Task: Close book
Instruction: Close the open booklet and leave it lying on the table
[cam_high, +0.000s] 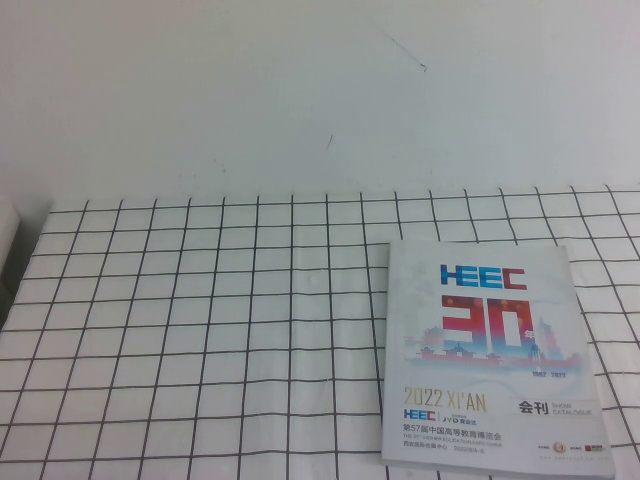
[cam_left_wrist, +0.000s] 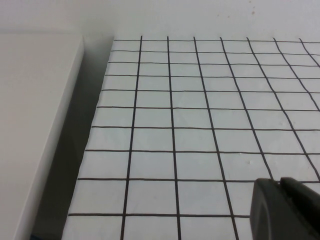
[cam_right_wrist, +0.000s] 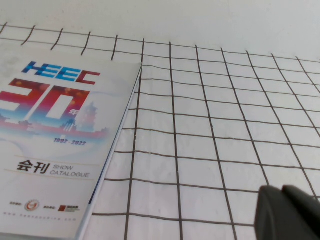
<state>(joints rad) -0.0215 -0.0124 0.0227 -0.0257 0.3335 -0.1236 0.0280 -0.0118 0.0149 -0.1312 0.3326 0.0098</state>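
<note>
The book (cam_high: 485, 355) lies shut and flat on the checked cloth (cam_high: 200, 330) at the front right, its pale cover with "HEEC 30" facing up. In the right wrist view the book (cam_right_wrist: 55, 140) fills one side, its page edge running along the grid. My right gripper (cam_right_wrist: 281, 190) hovers over bare cloth beside the book, fingers pressed together and holding nothing. My left gripper (cam_left_wrist: 279, 182) is over bare cloth far from the book, also shut and empty. Neither arm shows in the high view.
A white wall rises behind the cloth. In the left wrist view a white ledge (cam_left_wrist: 35, 125) runs beside the cloth's edge, with a dark gap between them. The cloth's left and middle parts show only the black grid.
</note>
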